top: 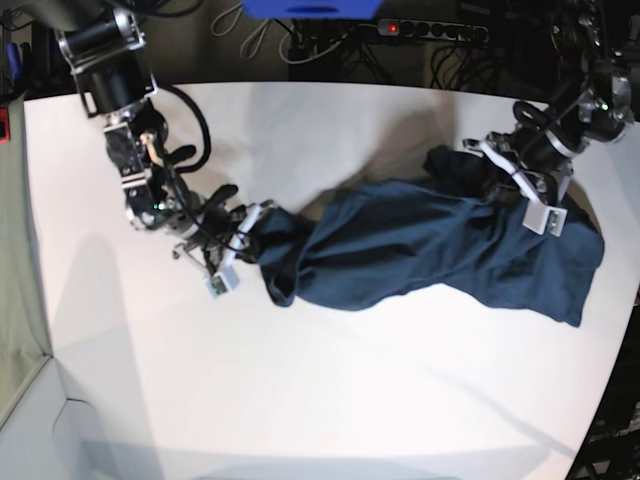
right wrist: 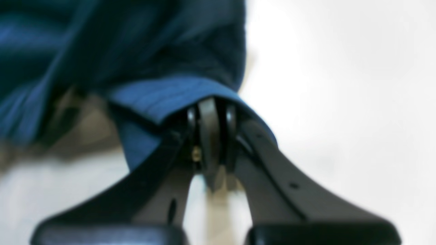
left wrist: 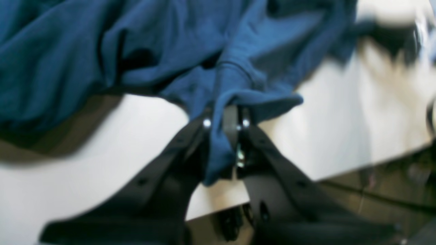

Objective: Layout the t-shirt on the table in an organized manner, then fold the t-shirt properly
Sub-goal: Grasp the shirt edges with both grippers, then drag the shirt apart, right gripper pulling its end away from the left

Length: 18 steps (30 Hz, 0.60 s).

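Both grippers clamp the dark navy-blue cloth t-shirt (top: 420, 250) — left gripper (left wrist: 226, 120), right gripper (right wrist: 209, 112); bare white counter (top: 300, 400) beyond.

1. You have bare room across the near half of the large white matte table (top: 330, 400), and along its far strip.
2. The rumpled dark navy-blue cloth t-shirt (top: 420, 250) bars the middle band from side to side.
3. Both black arms crowd the shirt's two ends.
4. Dark cables and clutter (top: 350, 40) line the far edge.
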{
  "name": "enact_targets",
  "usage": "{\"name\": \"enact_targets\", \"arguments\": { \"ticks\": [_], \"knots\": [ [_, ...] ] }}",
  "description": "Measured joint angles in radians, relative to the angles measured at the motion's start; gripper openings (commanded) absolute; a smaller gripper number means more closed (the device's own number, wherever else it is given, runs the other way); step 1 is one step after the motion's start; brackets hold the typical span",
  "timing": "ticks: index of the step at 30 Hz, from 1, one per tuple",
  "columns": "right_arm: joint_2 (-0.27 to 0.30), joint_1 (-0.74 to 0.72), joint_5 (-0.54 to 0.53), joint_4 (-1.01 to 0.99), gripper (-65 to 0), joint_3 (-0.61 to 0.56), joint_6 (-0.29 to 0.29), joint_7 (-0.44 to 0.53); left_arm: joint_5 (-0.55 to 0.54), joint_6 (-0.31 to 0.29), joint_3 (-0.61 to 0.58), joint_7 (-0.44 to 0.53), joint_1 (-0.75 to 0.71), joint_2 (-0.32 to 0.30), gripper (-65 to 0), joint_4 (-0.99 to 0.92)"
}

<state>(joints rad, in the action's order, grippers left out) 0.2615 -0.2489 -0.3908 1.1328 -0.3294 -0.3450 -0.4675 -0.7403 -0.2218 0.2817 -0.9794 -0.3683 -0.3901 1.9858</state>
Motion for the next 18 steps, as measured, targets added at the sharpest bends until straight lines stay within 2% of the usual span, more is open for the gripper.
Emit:
{"name": "enact_targets", "arguments": {
  "ticks": [6, 11, 17, 18],
  "knots": [
    [0.025, -0.081, 0.042, -0.063, -65.0, 0.15, 0.023, -0.056, 0.007, -0.051, -0.003, -0.004, -0.067, -0.003, -64.9, -0.003],
    [0.035, -0.129, 0.037, 0.011, -65.0, 0.242, 0.024, -0.054, 0.001, -0.071, -0.005, 0.004, -0.069, -0.012, -64.9, -0.003],
    [0.035, -0.129, 0.035, 0.17, -65.0, 0.261, 0.023, -0.06, 0.006, -0.071, -0.081, -0.003, -0.067, -0.016, -64.9, -0.003],
    [0.036, -0.127, 0.035, 0.179, -63.0, 0.261, 0.024, -0.06, 0.006, -0.071, -0.105, -0.001, -0.064, -0.016, -64.9, -0.003]
  ]
}}
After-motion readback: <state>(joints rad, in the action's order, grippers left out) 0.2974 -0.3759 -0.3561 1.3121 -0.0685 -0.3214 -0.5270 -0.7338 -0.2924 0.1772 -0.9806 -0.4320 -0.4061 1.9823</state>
